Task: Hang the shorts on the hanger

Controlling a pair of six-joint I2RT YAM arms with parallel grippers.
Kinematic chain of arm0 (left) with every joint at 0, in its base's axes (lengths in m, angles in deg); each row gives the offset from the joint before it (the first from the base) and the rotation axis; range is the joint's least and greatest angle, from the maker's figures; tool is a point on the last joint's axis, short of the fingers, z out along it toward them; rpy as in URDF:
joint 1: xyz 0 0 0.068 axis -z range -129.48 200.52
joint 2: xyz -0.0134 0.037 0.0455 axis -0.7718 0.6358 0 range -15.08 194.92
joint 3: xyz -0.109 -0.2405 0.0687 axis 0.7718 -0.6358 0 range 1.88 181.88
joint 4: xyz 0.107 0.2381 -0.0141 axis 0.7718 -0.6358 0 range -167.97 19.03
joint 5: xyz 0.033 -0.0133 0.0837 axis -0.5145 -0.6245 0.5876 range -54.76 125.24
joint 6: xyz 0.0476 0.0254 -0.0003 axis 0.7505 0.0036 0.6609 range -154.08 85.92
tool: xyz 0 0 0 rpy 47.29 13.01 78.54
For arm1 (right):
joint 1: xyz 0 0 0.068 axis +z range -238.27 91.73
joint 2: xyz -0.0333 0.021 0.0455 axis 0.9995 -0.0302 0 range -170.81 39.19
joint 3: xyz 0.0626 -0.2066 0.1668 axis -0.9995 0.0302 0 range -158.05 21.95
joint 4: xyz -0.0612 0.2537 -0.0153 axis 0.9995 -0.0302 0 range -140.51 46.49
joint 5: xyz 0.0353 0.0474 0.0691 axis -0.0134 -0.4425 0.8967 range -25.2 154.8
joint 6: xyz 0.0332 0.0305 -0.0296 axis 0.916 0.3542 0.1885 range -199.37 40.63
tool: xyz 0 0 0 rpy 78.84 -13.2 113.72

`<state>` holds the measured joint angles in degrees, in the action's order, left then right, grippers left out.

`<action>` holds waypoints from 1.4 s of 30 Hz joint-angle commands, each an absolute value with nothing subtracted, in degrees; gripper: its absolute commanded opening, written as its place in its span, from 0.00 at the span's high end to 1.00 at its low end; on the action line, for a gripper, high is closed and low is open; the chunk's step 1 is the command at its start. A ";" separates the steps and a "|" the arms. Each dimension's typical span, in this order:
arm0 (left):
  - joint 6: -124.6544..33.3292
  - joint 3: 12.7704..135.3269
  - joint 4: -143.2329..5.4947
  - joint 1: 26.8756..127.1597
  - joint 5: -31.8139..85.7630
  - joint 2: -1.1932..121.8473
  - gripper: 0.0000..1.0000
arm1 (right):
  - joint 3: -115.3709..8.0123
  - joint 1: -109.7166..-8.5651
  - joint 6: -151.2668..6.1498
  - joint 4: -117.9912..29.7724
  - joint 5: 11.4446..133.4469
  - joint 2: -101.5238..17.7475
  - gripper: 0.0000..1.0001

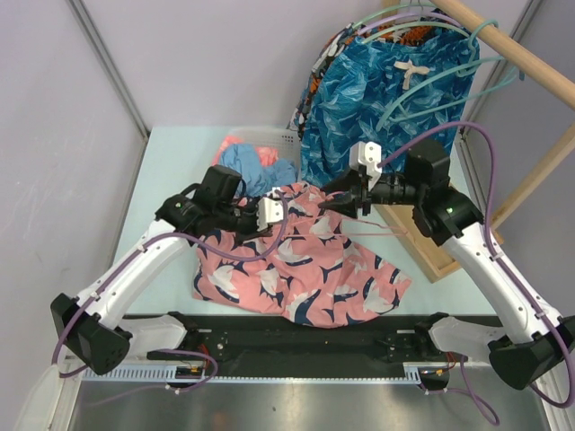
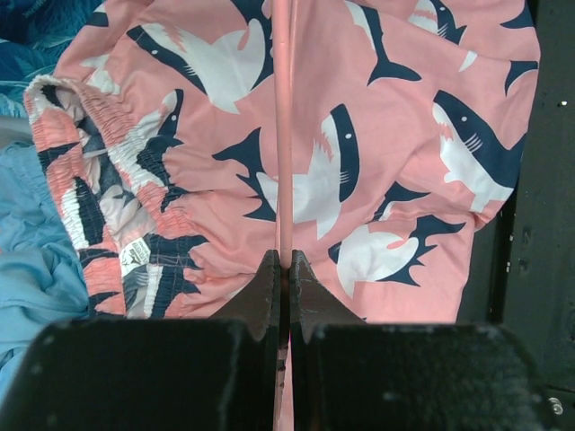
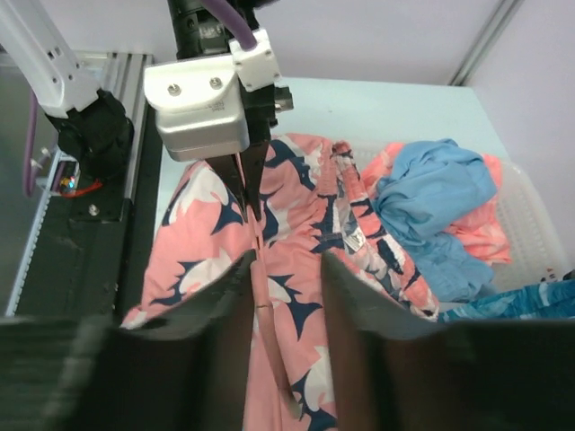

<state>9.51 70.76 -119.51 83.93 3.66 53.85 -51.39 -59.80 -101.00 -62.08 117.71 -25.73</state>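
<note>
With the left gripper point(image 2: 281, 262) clenched on the bar of the thin pink plastic hanger point(image 2: 283, 135) and the right gripper point(image 3: 283, 265) parted over it, hold the bar level above the coral-pink shark-print fabric shorts point(image 2: 404, 180) spread directly beneath.

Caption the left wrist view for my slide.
Left tool shut on the pink hanger, above the coral shark-print shorts.

The shorts point(image 1: 305, 269) are matt printed cloth, the hanger point(image 2: 284, 135) smooth plastic, the rail point(image 1: 530, 63) bare wood.
</note>
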 commanded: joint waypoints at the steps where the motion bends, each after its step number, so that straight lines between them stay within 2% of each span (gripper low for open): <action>1: 9.16 70.43 -115.97 84.44 3.51 52.86 1.00 | -54.07 -59.61 -105.99 -63.72 117.10 -26.99 0.72; 2: 8.81 70.26 -115.89 84.44 3.42 52.86 1.00 | -54.24 -59.62 -108.27 -65.12 116.93 -27.25 0.80; 3: 8.46 70.08 -115.28 84.44 3.68 52.34 1.00 | -54.42 -59.79 -108.98 -65.40 116.84 -27.43 0.99; 5: 7.15 69.30 -114.40 84.36 4.82 51.72 0.99 | -54.77 -60.14 -109.87 -65.57 116.75 -27.60 1.00; 6: 6.53 69.12 -113.43 84.10 5.00 50.93 0.94 | -55.21 -60.23 -110.74 -65.66 116.75 -27.69 1.00; 7: 5.74 69.03 -112.90 83.05 5.09 50.49 0.78 | -55.65 -60.40 -111.19 -65.75 116.84 -27.61 1.00; 9: 2.58 69.64 -111.58 80.94 4.04 49.09 0.54 | -57.22 -60.41 -112.67 -66.45 117.01 -27.87 1.00; 10: 1.52 70.17 -111.67 77.80 3.25 48.65 0.39 | -57.84 -60.49 -113.21 -66.80 117.10 -27.95 1.00; 13: -1.38 72.54 -112.72 70.16 -0.70 47.94 0.28 | -60.57 -60.41 -116.10 -69.34 117.36 -28.04 1.00; 15: -2.00 73.25 -113.68 66.88 0.51 48.29 0.26 | -62.41 -60.32 -117.95 -71.01 117.36 -28.92 1.00; 20: -4.54 73.50 -115.00 54.76 0.00 54.78 0.29 | -67.95 -59.62 -127.53 -77.61 116.22 -32.08 1.00; 22: -6.91 75.69 -115.44 50.89 -1.14 58.03 0.34 | -70.93 -59.18 -130.94 -79.97 115.43 -34.28 1.00; 25: -8.24 76.94 -115.89 50.69 0.51 61.99 0.39 | -74.19 -58.56 -135.16 -84.02 114.73 -37.88 1.00; 33: -10.17 74.57 -113.69 50.69 2.54 67.09 0.40 | -83.50 -57.59 -142.74 -91.06 114.37 -47.81 1.00; 37: -11.14 74.13 -111.93 50.69 4.64 69.03 0.49 | -85.88 -56.63 -144.41 -91.68 114.11 -51.15 1.00; 42: -10.79 73.69 -111.14 51.92 8.42 70.44 0.52 | -87.91 -55.31 -145.29 -91.94 114.29 -54.32 1.00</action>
<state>-9.77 74.17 -113.21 50.84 5.32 69.74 -84.02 -56.52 -142.51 -91.70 113.56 -52.86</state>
